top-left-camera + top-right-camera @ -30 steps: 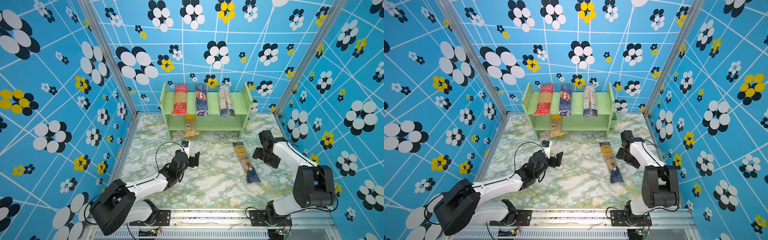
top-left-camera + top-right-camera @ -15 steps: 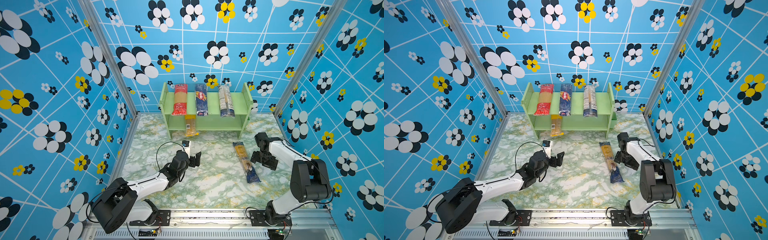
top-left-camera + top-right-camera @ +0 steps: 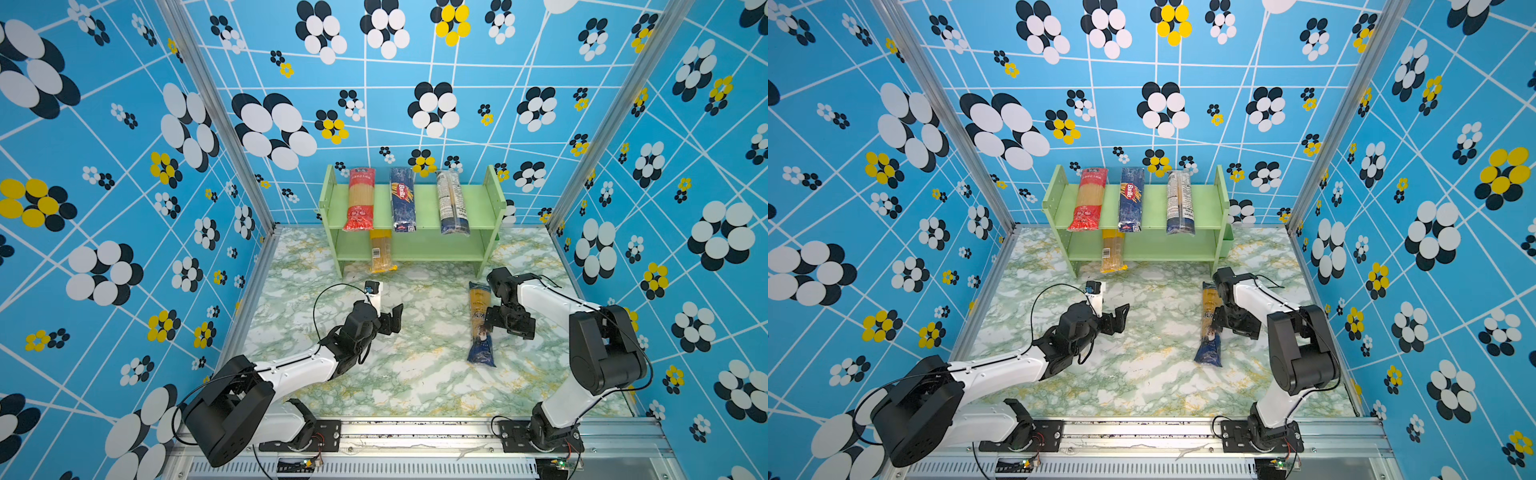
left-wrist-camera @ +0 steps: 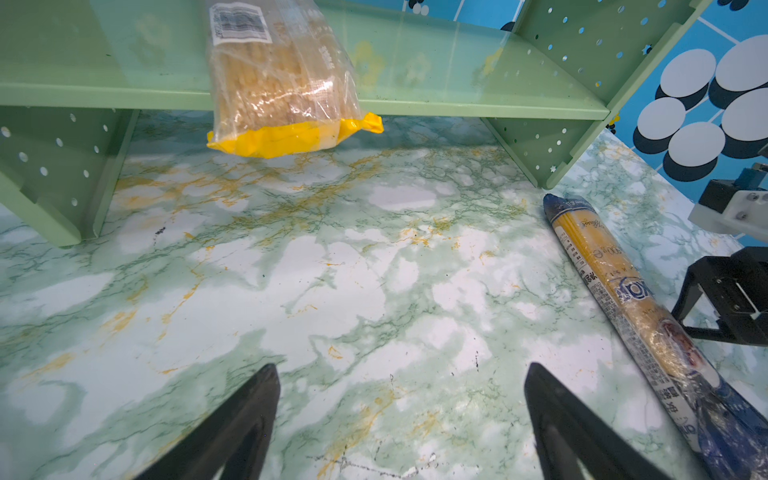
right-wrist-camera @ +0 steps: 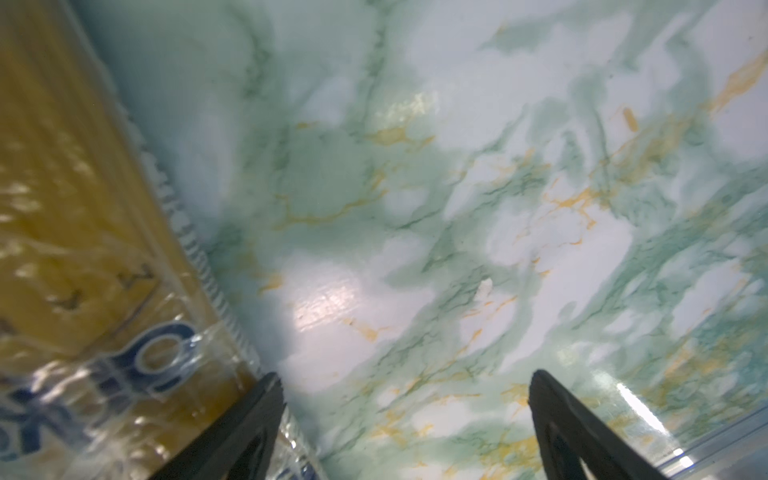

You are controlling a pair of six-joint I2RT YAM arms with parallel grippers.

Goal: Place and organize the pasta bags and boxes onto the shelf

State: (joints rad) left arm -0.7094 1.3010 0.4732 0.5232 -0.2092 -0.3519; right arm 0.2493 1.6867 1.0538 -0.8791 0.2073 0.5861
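1. The shelf (image 3: 478,203) stands at the back of the bench (image 3: 415,374), close to the rear wall. A small green cup (image 3: 1227,244) hangs on its right side panel.
2. Three packs lie front to back on the top tier, side by side with gaps between them. From left to right they are the red bag (image 3: 360,199), the dark blue Barilla pack (image 3: 402,199) and the blue pack with white label (image 3: 452,203). Their near ends reach just past the front edge.
3. The yellow-ended clear bag (image 3: 381,251) lies on the lower tier, below the gap between the red bag and the Barilla pack. In the left wrist view its yellow end (image 4: 291,139) sticks out beyond the tier's front edge, above the bench.
4. The clear bag with blue end (image 3: 480,324) lies flat on the bench, right of the middle and in front of the shelf's right leg. It points lengthwise toward the shelf, with its larger dark blue end nearest the arm bases.
5. The left tool (image 3: 392,320) hovers over the bench left of the middle, facing the shelf. Its fingers are spread wide with nothing between them, and it is well apart from every pack.
6. The right tool (image 3: 509,322) is low over the bench, just beside the right flank of the clear bag with blue end, about halfway along it. It is spread wide, with only bare bench between the fingers. In the right wrist view one finger (image 5: 249,419) sits at the bag's edge, but I cannot tell whether it touches.
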